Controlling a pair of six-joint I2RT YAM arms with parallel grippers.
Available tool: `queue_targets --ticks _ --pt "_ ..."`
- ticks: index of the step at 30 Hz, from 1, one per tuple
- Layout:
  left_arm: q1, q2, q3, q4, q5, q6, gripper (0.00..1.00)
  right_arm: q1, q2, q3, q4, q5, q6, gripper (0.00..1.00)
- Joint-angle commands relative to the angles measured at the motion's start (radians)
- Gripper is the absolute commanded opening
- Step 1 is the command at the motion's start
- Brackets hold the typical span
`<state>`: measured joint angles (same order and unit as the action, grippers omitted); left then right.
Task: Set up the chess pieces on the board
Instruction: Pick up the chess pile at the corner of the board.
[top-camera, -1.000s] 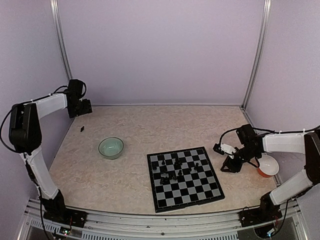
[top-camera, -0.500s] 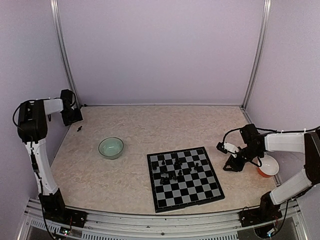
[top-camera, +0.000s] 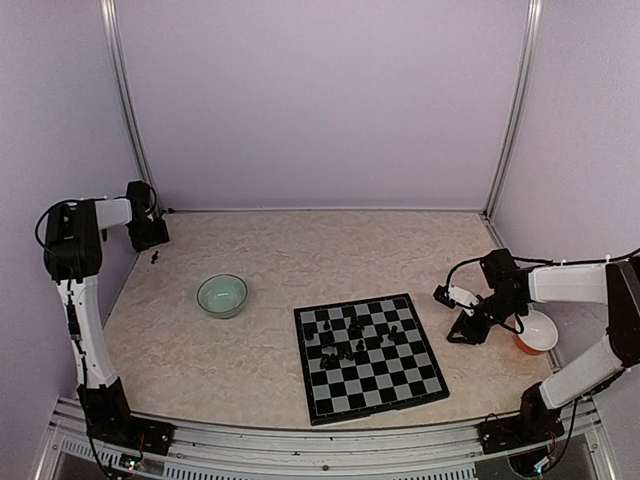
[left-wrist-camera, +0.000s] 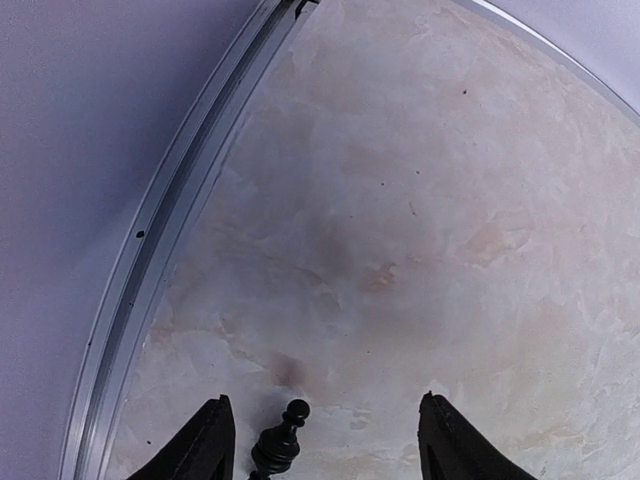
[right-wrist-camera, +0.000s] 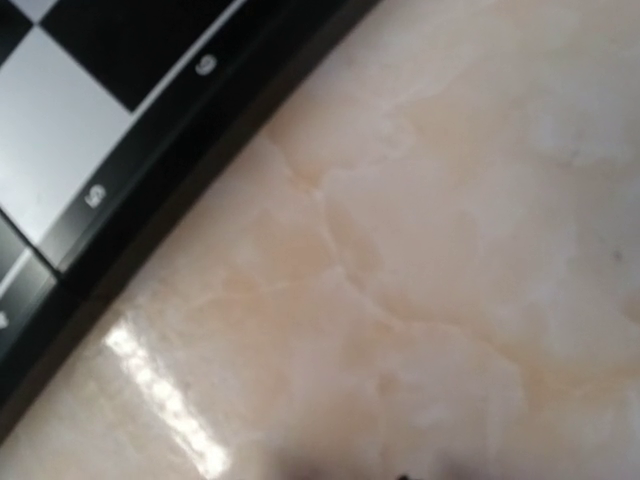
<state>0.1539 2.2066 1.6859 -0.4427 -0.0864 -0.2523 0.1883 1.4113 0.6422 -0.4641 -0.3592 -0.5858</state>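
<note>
The board (top-camera: 368, 358) lies right of centre on the table, with several black chess pieces (top-camera: 352, 335) scattered over its far half. One lone black piece (top-camera: 155, 257) stands off the board at the far left near the wall. My left gripper (top-camera: 148, 235) hovers just behind it. In the left wrist view that piece (left-wrist-camera: 280, 442) stands between the open fingers (left-wrist-camera: 212, 445), close to the left one, and my left gripper (left-wrist-camera: 325, 445) is not touching it. My right gripper (top-camera: 465, 327) sits low beside the board's right edge (right-wrist-camera: 150, 190); its fingers are out of its wrist view.
A pale green bowl (top-camera: 222, 295) stands left of the board. A white bowl with a red rim (top-camera: 537, 332) sits at the right, just beyond my right gripper. A metal rail (left-wrist-camera: 170, 215) runs along the left wall next to the lone piece.
My left arm has swung in toward the left wall and come down behind the lone piece. My right gripper has shifted slightly right, away from the board.
</note>
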Motion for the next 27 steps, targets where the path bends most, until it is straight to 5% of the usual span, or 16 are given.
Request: queue_targets --ticks 1,27 --pt "0.013 0.039 -0.014 -0.006 -0.021 0.013 0.62 -0.014 0.011 -0.004 -0.013 -0.015 -0.008 0.32" --pt "0.019 0.009 -0.115 0.007 -0.084 -0.001 0.38 -0.040 0.007 -0.003 -0.025 -0.033 -0.014 0.29"
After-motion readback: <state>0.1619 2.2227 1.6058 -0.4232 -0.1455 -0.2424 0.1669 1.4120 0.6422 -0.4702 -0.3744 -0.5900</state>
